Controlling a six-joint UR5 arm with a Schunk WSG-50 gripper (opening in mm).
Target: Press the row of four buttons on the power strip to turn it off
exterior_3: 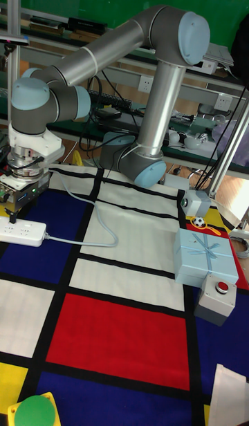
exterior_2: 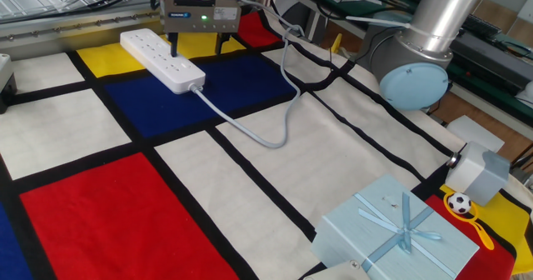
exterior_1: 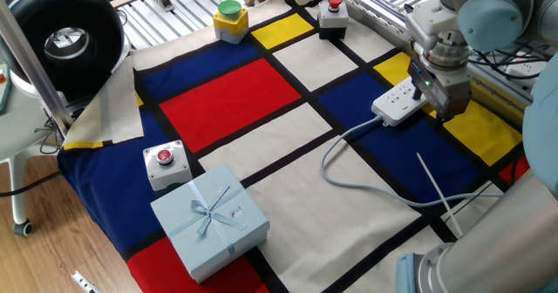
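One tool (exterior_2: 196, 43) hovers over the power strip (exterior_2: 161, 60) — its fingers apart, one fingertip (exterior_2: 173, 50) at the strip's top face.

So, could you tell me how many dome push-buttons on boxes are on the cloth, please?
4: a green button on a yellow box at the far edge, a red button on a dark box near it, a red button on a grey box beside the blue gift box, and a button on a grey box lying on its side near the toy football.

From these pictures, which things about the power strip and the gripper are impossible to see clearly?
- The four buttons: too small to read as on or off in any view.
- Gripper fingertips: in one fixed view the gripper body hides them; contact with the power strip cannot be judged.
- The strip's far end: cut off by the left edge in the tall fixed view.
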